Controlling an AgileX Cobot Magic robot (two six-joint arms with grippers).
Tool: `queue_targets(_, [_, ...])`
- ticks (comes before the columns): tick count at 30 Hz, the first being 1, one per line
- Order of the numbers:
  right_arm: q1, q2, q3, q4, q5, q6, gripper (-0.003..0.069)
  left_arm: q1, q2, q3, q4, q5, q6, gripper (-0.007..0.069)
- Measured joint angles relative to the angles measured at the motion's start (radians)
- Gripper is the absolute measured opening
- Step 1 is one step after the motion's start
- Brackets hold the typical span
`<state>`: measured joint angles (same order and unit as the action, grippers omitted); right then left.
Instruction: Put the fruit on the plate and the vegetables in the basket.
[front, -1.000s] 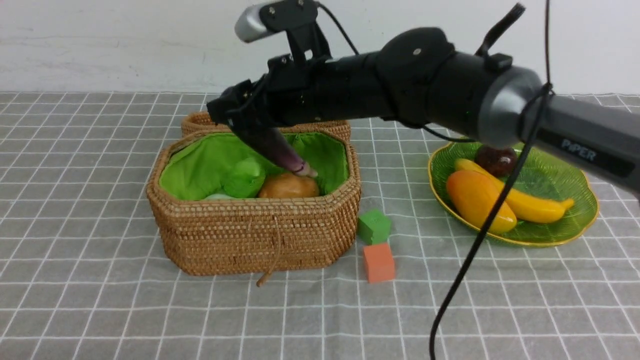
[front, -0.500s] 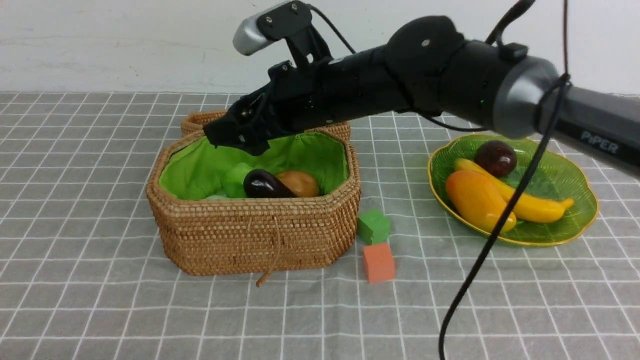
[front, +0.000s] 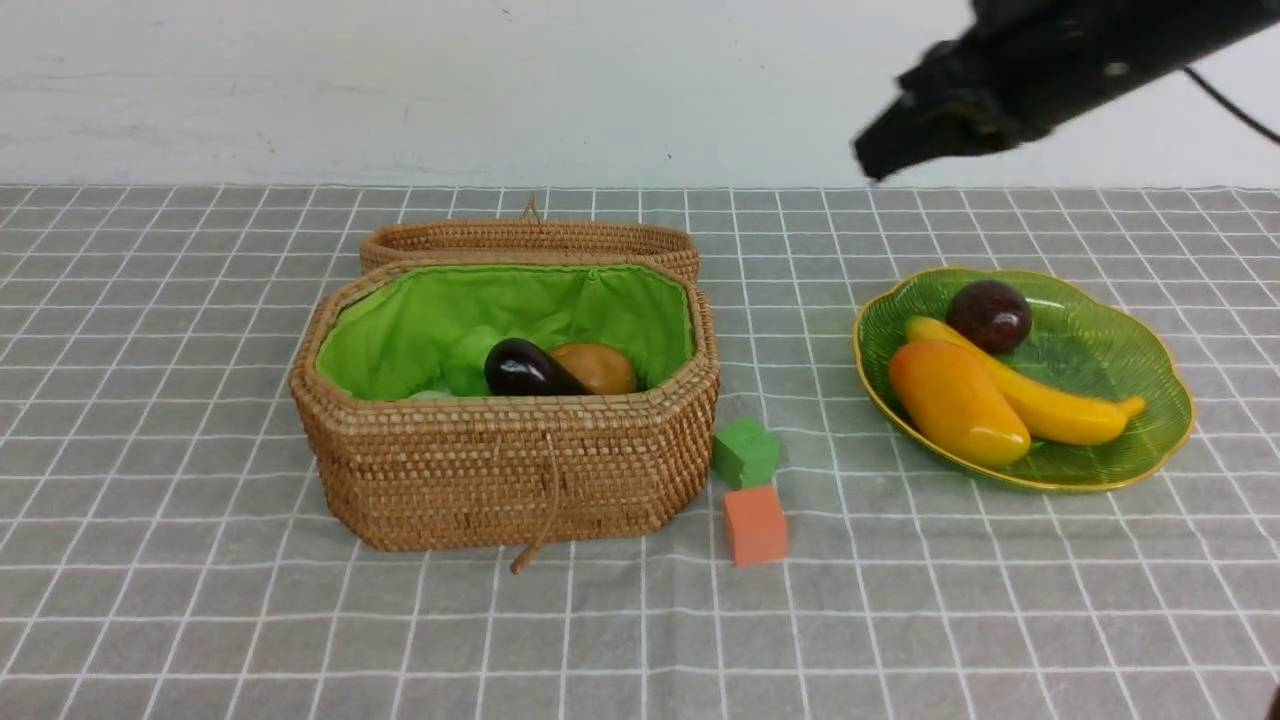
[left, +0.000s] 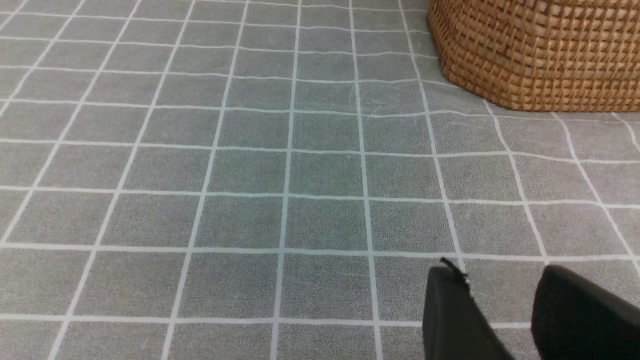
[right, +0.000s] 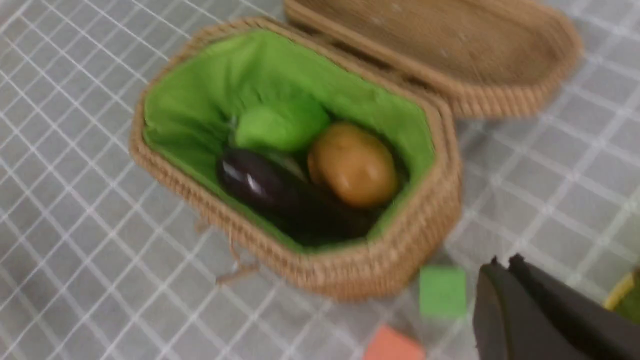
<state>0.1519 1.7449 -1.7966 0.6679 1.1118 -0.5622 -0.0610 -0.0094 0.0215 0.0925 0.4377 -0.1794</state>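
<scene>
The basket (front: 505, 470) is an octagonal woven tan container with a bright green lining, its attached lid (front: 530, 240) folded open behind it. Inside lie a glossy dark purple eggplant (front: 522, 369), a brown-orange potato (front: 598, 367) touching it, and a rounded light green vegetable (right: 280, 125) further in (partly hidden by the lining in the front view). In the right wrist view the eggplant's long axis runs along the basket's near wall, its rounded end toward the basket's left side.

The plate (front: 1100, 345), a translucent green ribbed dish with a gold rim, sits well to the right of the basket. On it a yellow banana (front: 1040, 400) lies diagonally, a mango (front: 955, 400) lies alongside and touches it, and a dark maroon fruit (front: 989, 316) rests at the far end.

A green cube (front: 745, 452) and an orange cube (front: 756, 524) stand on the grey checked cloth (front: 200, 600) just beside the basket's right corner.

The right gripper (right: 502, 265), jaws pressed together and empty, is raised above the plate. The left gripper (left: 500, 295), jaws parted with nothing between them, hangs low over bare cloth near the basket.
</scene>
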Motion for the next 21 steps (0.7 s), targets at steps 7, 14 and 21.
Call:
queue_targets(7, [-0.038,-0.162,0.127,0.004,0.134,0.014,-0.0018,0.000,0.000,0.000,0.000,-0.001,0.000,0.0239])
queue_targets(14, [-0.040,-0.192,0.128,0.012,0.137,0.014,-0.0014,0.000,0.000,0.000,0.000,-0.001,0.000,0.0239])
queue_targets(21, [-0.040,-0.192,0.132,0.008,0.137,0.014,-0.0009,0.000,0.000,0.000,0.000,-0.001,0.000,0.0239])
